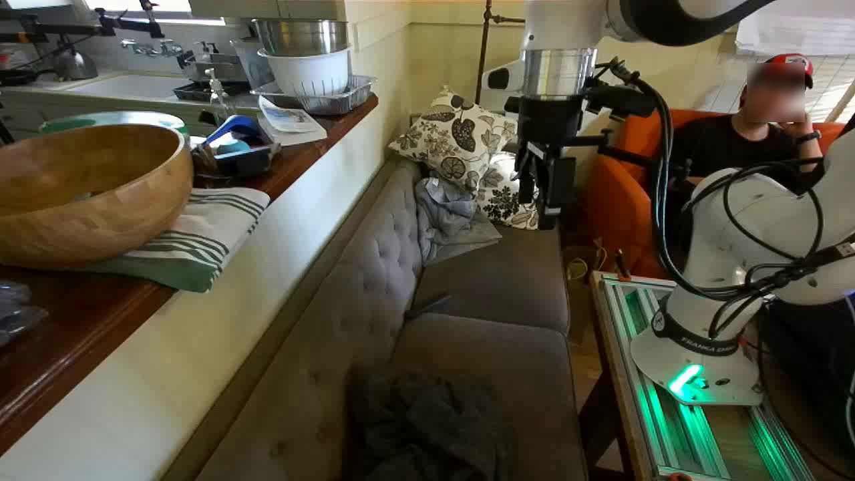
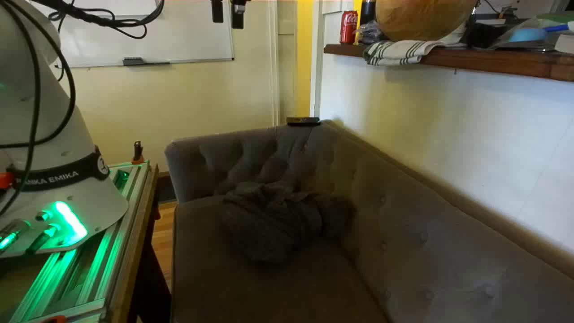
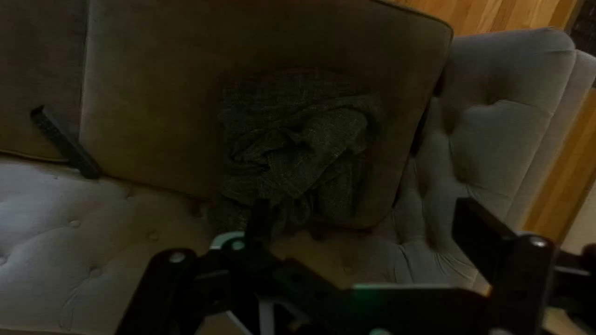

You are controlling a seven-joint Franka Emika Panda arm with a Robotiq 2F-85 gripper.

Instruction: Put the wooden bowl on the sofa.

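Observation:
The wooden bowl (image 1: 100,207) is large, round and light tan. It stands upright on a striped towel on the wooden ledge at the left of an exterior view; its lower part also shows at the top of an exterior view (image 2: 423,19). The grey-brown sofa (image 1: 491,284) runs along the wall below the ledge and fills much of an exterior view (image 2: 430,251) and the wrist view (image 3: 149,111). My gripper (image 1: 538,200) is open and empty, pointing down above the sofa, well away from the bowl. Its fingers stand wide apart in the wrist view (image 3: 363,216); the bowl is out of that view.
A dark crumpled cloth (image 2: 273,220) and a black remote (image 3: 67,142) lie on the sofa. Patterned pillows (image 1: 461,143) are at its far end. The brown ledge (image 1: 314,153) holds a white colander (image 1: 307,73), dishes and a red can (image 2: 349,28). A person (image 1: 741,143) sits in an orange armchair (image 1: 624,180).

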